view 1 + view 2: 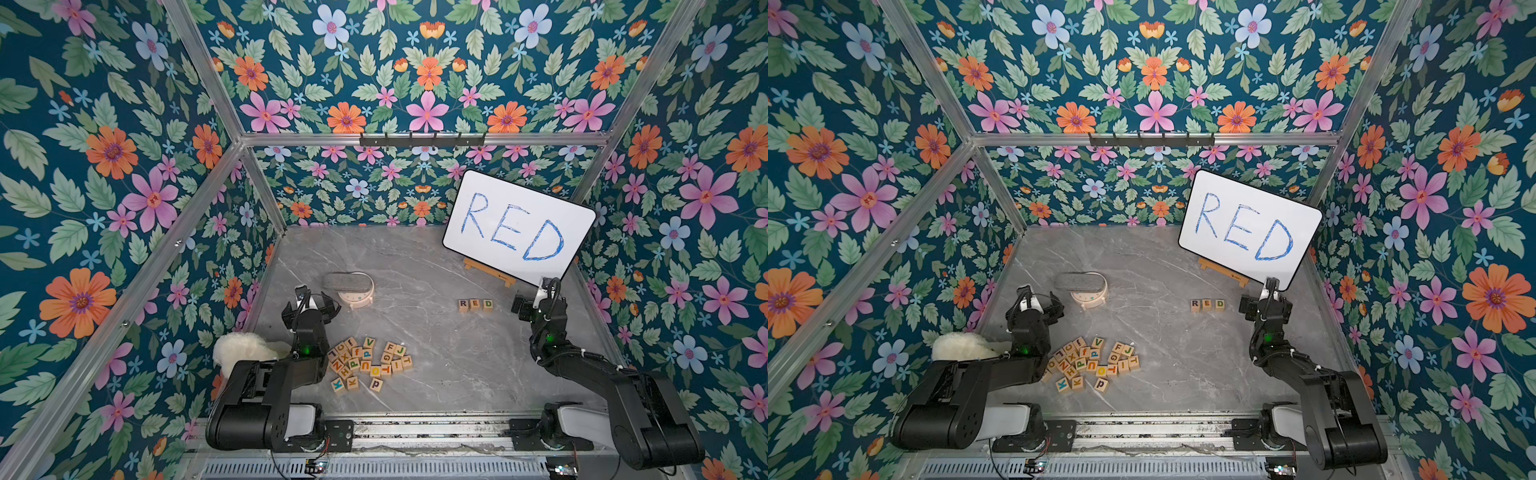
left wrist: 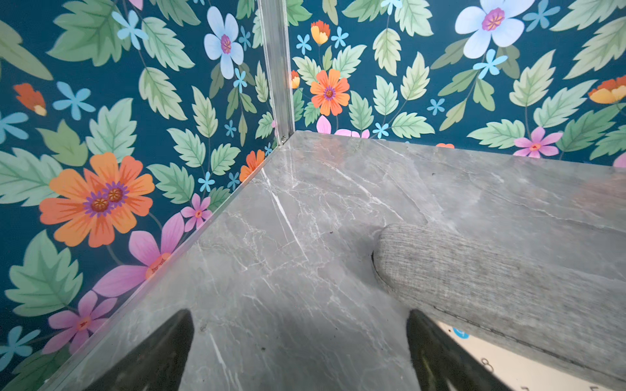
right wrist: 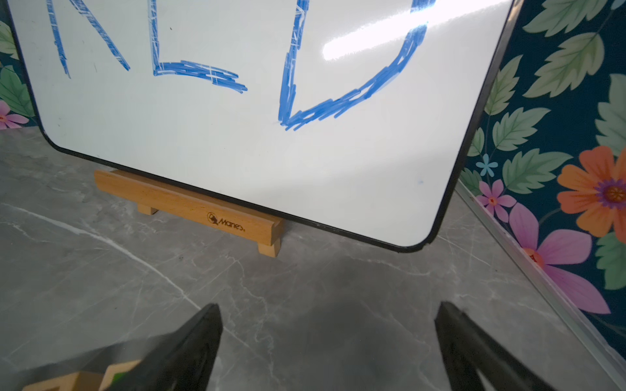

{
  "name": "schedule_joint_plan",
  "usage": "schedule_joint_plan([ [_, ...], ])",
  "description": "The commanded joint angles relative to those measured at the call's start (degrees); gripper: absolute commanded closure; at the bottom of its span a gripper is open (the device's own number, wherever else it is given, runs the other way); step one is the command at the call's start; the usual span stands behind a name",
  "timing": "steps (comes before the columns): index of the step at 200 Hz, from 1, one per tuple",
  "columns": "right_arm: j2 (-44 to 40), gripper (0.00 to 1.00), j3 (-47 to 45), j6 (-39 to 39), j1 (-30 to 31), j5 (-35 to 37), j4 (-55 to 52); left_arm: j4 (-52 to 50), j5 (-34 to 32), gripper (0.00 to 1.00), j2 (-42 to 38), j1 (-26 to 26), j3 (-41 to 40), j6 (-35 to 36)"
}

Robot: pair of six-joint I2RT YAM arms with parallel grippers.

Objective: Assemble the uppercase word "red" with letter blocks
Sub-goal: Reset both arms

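Three light-wood letter blocks stand side by side on the grey marble table and read R point(image 1: 463, 305), E point(image 1: 475, 304), D point(image 1: 488, 304); the same row point(image 1: 1207, 305) shows in both top views. My right gripper point(image 1: 534, 297) point(image 3: 328, 308) hovers just right of the row, open, with only bare table between its fingers. A wood corner with green print, the D block point(image 3: 84, 379), lies beside one of its fingers. My left gripper point(image 1: 314, 300) point(image 2: 299, 318) is open and empty beyond the heap of other letter blocks point(image 1: 368, 363).
A white board point(image 1: 519, 228) with blue handwritten RED leans on a wooden stand point(image 3: 189, 203) at the back right. A round cream timer with a grey fabric pad point(image 1: 349, 286) point(image 2: 474, 270) sits by the left gripper. A white plush point(image 1: 245, 349) lies at the left wall.
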Motion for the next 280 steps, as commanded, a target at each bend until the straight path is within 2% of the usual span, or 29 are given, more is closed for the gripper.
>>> schedule_joint_plan([
  [1, 3.3, 0.01, 0.0, 1.4, -1.1, -1.6, 5.7, 5.3, 3.5, 0.01, 1.9, 0.7, 0.7, 1.2],
  [38, 9.8, 0.01, 0.3, 0.7, -1.1, -2.5, 11.6, 12.7, 4.5, 0.01, 8.8, 2.0, 0.8, -0.7],
  [71, 11.2, 0.01, 0.0, 0.8, -1.2, -2.6, 13.2, 12.2, 5.8, 0.01, 12.8, 2.3, 2.7, -0.4],
  [82, 11.8, 0.01, -0.3, 0.3, -1.2, -2.7, 15.1, 15.1, 6.3, 0.01, 14.5, 2.3, 2.8, 0.1],
  [99, 11.2, 0.01, -0.3, 0.4, -1.2, -3.3, 13.5, 10.0, 7.9, 0.01, 13.7, 2.3, 4.5, 0.5],
  [280, 11.5, 0.01, -0.2, 0.2, -1.2, -3.3, 14.2, 11.0, 7.5, 0.01, 14.1, 2.3, 4.4, 0.6],
])
